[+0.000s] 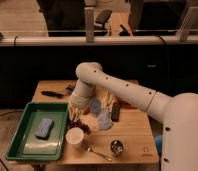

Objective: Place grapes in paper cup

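Arm bent down over the counter's left-middle, gripper [77, 116] raised beside the tray.

Near the front edge: white cup [74, 137] upright, left of a spoon [97, 153] and a small metal bowl [116, 147]. Just behind the cup, grapes [82, 124] on the counter [134, 135], right under the gripper; cannot tell whether the jaws are parted or gripping them. Left side: green tray [27, 112] holding a blue sponge [44, 127]. Mid-counter: two bluish plastic cups [103, 120] beside the wrist, a dark remote-like object [115, 112] to their right. Far left corner: black brush [53, 94]. White arm [127, 92] sweeping from the right foreground up to an elbow over the back edge, then folding steeply down to the wrist.
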`<state>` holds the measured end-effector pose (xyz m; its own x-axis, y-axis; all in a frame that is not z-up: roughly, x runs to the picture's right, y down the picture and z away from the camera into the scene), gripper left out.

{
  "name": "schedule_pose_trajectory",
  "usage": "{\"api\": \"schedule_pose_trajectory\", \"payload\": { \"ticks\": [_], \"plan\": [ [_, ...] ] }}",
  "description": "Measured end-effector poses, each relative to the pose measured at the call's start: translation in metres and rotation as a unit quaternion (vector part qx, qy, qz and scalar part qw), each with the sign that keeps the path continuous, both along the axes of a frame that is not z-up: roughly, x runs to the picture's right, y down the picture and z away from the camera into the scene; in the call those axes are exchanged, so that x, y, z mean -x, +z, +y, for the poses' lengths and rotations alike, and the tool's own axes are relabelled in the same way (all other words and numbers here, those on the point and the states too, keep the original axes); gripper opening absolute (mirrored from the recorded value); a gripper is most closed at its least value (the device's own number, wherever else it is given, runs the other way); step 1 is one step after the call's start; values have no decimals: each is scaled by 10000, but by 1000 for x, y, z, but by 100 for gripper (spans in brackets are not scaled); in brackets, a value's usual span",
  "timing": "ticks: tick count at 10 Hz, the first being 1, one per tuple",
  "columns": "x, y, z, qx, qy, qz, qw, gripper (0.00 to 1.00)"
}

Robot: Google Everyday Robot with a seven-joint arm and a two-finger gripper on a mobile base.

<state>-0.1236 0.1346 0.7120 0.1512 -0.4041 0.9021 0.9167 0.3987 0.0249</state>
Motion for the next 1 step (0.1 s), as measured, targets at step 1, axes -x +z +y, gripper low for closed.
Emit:
{"api": "schedule_pose_trajectory", "payload": {
  "ticks": [1],
  "plan": [
    [0, 0, 0, 0, 0, 0, 10000, 34]
  ]
}}
